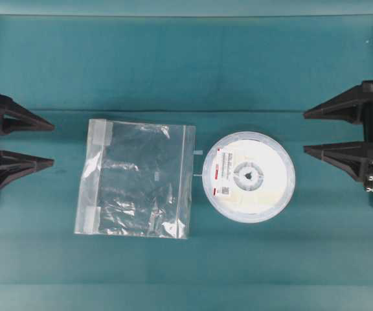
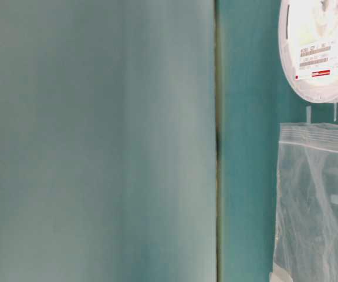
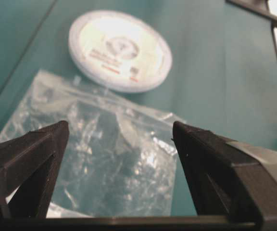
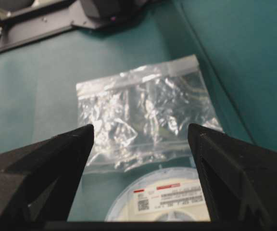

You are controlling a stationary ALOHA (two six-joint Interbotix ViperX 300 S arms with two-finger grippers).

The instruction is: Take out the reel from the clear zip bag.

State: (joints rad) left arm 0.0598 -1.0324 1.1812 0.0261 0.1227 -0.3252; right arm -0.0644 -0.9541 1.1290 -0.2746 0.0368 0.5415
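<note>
Lying flat on the teal table (image 1: 238, 71) in the overhead view: one reel (image 1: 249, 176), out of and just beside one clear zip bag (image 1: 135, 178), apparently empty. Parked well apart at either edge, left gripper (image 1: 47, 144) and right gripper (image 1: 309, 133), both spread wide, holding nothing.

Showing in the table-level view: only part of reel and bag, zip strip (image 2: 318, 138) facing the reel.

Looking through the left wrist camera: slack crinkled film between parted fingers (image 3: 32, 159).

Looking through the right wrist camera: bag beyond the reel, fingers (image 4: 56, 163) released.

Judging handling: reel probably stiff, light, best pinched at the rim; bag limp, slippery, best gripped at a corner.
</note>
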